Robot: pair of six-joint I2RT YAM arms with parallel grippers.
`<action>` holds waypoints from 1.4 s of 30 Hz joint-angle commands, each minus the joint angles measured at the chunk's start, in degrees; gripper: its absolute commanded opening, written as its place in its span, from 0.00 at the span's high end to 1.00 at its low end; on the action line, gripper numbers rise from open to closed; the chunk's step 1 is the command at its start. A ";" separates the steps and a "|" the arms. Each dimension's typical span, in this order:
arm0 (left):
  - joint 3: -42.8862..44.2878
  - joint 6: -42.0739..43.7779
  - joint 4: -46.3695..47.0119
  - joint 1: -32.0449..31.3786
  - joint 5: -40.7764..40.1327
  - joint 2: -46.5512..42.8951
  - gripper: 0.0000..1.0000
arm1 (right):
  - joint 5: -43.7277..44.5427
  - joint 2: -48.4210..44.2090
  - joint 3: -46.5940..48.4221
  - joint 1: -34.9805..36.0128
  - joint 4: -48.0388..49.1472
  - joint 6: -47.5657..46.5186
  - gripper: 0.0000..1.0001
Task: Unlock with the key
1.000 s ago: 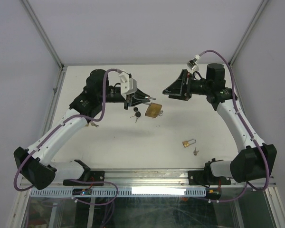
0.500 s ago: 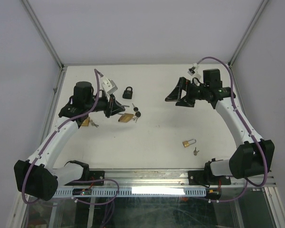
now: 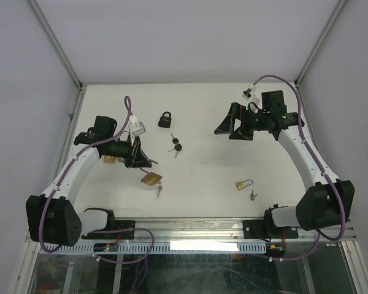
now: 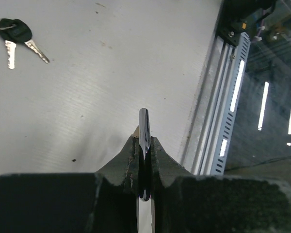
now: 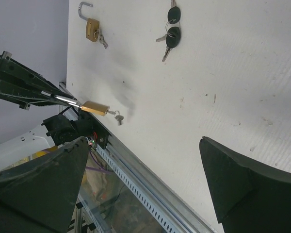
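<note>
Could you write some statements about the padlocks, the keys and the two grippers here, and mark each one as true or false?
1. The left gripper is shut on the steel shackle of a brass padlock. True.
2. The right gripper holds the pair of black-headed keys. False: it is open and empty, and the keys lie on the white table.
3. The black padlock lies on the table, apart from both grippers. True.
4. The black-headed keys lie beside the right arm's base. False: they lie mid-table, near the black padlock.
</note>
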 commanded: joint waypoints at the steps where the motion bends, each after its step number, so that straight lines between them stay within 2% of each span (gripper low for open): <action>1: -0.10 -2.67 0.51 1.19 8.66 0.52 1.00 | -0.08 -0.15 2.09 -0.17 0.45 -1.22 0.00; 6: -0.42 -10.69 6.64 3.93 10.73 10.91 1.00 | -0.40 0.44 2.94 -0.04 0.37 -1.57 0.00; 11: 2.59 -9.63 6.79 7.47 10.78 25.55 1.00 | -0.06 0.31 4.05 -0.04 -1.06 -2.83 0.00; 14: 4.30 -10.81 8.48 10.92 9.42 30.94 1.00 | 0.40 0.17 4.29 -0.04 -1.88 -3.55 0.00; 18: 5.27 -14.96 15.02 12.73 1.72 33.57 1.00 | 0.92 0.17 4.21 -0.02 -1.98 -3.60 0.00; 24: 6.03 -16.72 19.09 13.01 -2.12 35.91 0.99 | 1.04 0.25 4.14 0.01 -1.47 -3.14 0.00; 25: 6.03 -16.50 18.98 13.13 -2.63 36.13 0.93 | 1.06 0.39 4.15 0.03 -1.40 -3.04 0.00; 26: 5.93 -16.24 18.90 13.22 -2.80 36.32 0.82 | 1.02 0.48 4.16 -0.03 -1.39 -2.96 0.00; 31: 6.49 -16.55 19.96 14.03 -5.48 33.72 0.04 | 1.02 0.54 4.62 -0.04 -1.47 -2.66 0.00; 33: 7.42 -19.99 24.61 14.77 -10.32 30.57 0.01 | 1.46 0.11 4.76 0.00 -1.48 -2.68 0.00; 36: 12.31 -27.18 31.43 13.10 -23.05 27.03 0.01 | 2.74 -0.44 4.74 0.09 -1.48 -2.35 0.00; 40: 23.62 -25.43 27.65 0.57 -46.03 29.65 0.01 | 4.45 -0.99 4.75 0.22 -1.58 -1.76 0.00; 42: 28.71 -26.97 25.62 -3.34 -51.77 33.29 0.01 | 5.15 -1.30 4.65 0.43 -1.61 -1.54 0.00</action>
